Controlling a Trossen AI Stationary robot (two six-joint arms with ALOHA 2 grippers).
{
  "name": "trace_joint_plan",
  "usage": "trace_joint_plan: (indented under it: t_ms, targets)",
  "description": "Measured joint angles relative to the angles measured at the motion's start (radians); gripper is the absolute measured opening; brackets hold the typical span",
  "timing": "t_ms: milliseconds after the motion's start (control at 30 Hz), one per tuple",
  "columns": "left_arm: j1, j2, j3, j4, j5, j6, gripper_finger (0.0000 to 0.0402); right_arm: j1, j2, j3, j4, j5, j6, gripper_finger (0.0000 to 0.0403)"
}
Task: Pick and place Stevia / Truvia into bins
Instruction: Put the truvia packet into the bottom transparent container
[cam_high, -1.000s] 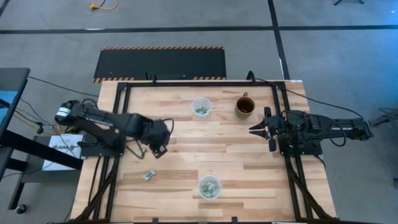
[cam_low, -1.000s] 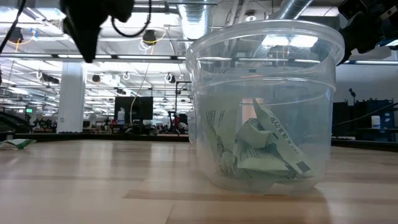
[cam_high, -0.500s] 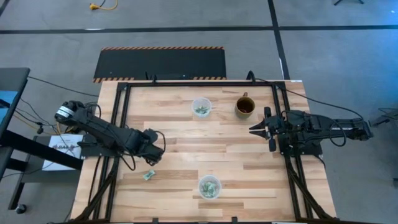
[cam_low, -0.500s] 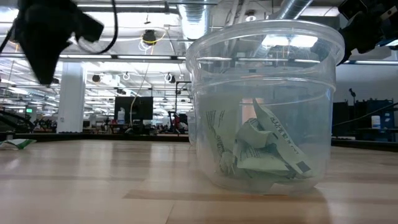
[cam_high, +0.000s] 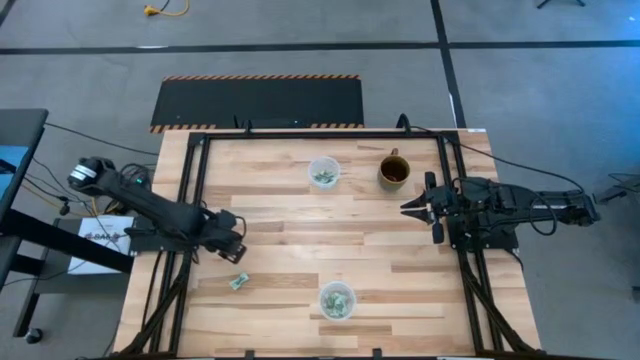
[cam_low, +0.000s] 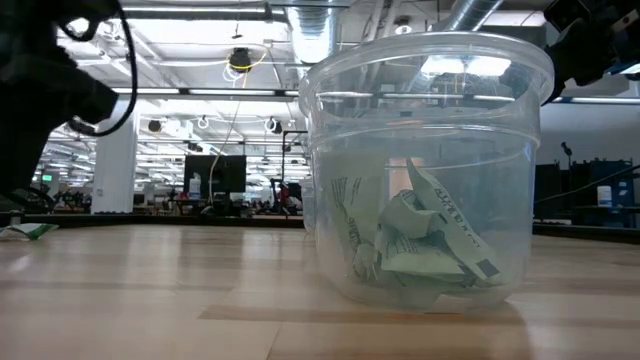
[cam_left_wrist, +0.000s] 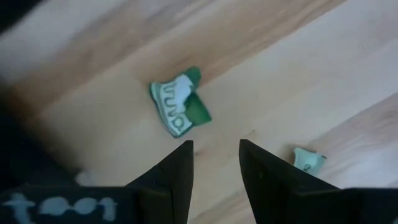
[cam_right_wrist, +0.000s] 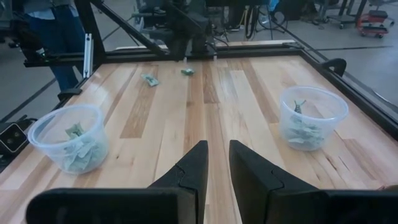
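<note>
Two green-and-white Stevia / Truvia packets lie flat on the wood at the table's left: one (cam_left_wrist: 179, 109) ahead of my left gripper's fingers, a smaller-looking one (cam_left_wrist: 308, 160) beside one fingertip. The high view shows one packet (cam_high: 238, 282) toward the near edge. My left gripper (cam_left_wrist: 216, 155) (cam_high: 235, 250) points down above them, open, with nothing between its fingers. One clear bin (cam_high: 323, 173) stands at the far middle and one (cam_high: 337, 300) (cam_low: 425, 170) at the near middle, both with crumpled packets (cam_low: 420, 245) inside. My right gripper (cam_right_wrist: 217, 163) (cam_high: 408, 208) waits at the right, narrowly open.
A brown mug (cam_high: 393, 170) stands right of the far bin, close to my right gripper. A black frame (cam_high: 195, 200) borders the table's left, right and far sides. Bare wood (cam_high: 330, 235) lies between the two bins.
My left gripper has come down and gone toward the table's left and near edges, away from the middle, rolling about its pointing line. It now hangs over the loose packets. The packets and bins have not moved.
</note>
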Motion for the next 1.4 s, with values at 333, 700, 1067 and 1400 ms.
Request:
trace_joint_plan:
  t_ms: [333, 700, 1067, 1400]
  targets:
    - [0.000, -0.083, -0.155, 0.083, 0.000, -0.047, 0.0116, 0.000, 0.000, 0.000, 0.000, 0.000, 0.000, 0.0059]
    - [0.000, -0.082, -0.188, 0.170, -0.022, 0.006, 0.0120, 0.000, 0.000, 0.000, 0.000, 0.000, 0.000, 0.0059]
    - [0.000, -0.082, -0.188, 0.161, -0.075, 0.035, 0.0214, 0.000, 0.000, 0.000, 0.000, 0.000, 0.000, 0.0059]
    - [0.000, -0.082, -0.188, 0.181, -0.094, 0.083, 0.0238, 0.000, 0.000, 0.000, 0.000, 0.000, 0.000, 0.0059]
